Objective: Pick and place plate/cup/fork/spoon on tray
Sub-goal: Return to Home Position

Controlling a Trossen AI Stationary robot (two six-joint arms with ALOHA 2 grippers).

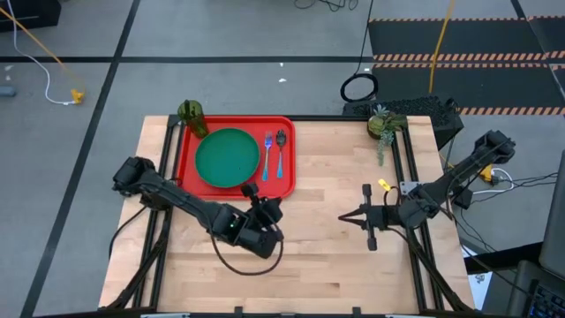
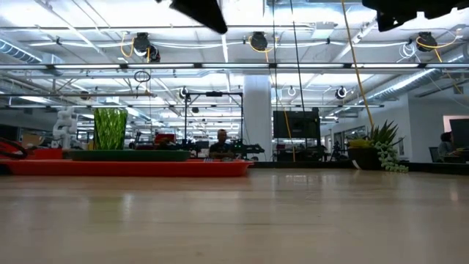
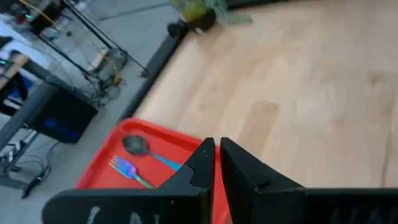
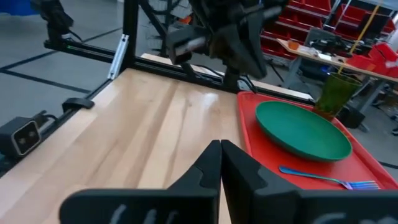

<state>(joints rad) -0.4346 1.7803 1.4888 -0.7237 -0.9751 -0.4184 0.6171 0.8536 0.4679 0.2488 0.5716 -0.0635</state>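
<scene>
The red tray (image 1: 287, 181) lies at the table's far left. On it rest the dark green plate (image 1: 228, 157), the fork (image 1: 267, 155) and the spoon (image 1: 281, 152), side by side to the right of the plate. The green cup (image 1: 192, 117) stands upright at the tray's far left corner. My left gripper (image 3: 217, 144) hangs shut and empty above the tray's near right edge (image 3: 112, 155). My right gripper (image 1: 344, 218) is shut and empty over bare wood right of centre, pointing toward the tray (image 4: 249, 124).
A small potted plant (image 1: 384, 124) stands at the far right corner, with a small yellow object (image 1: 384, 185) near the right rail. Black frame rails run along the table's left and right sides. Bare wood (image 1: 309, 265) stretches across the near half.
</scene>
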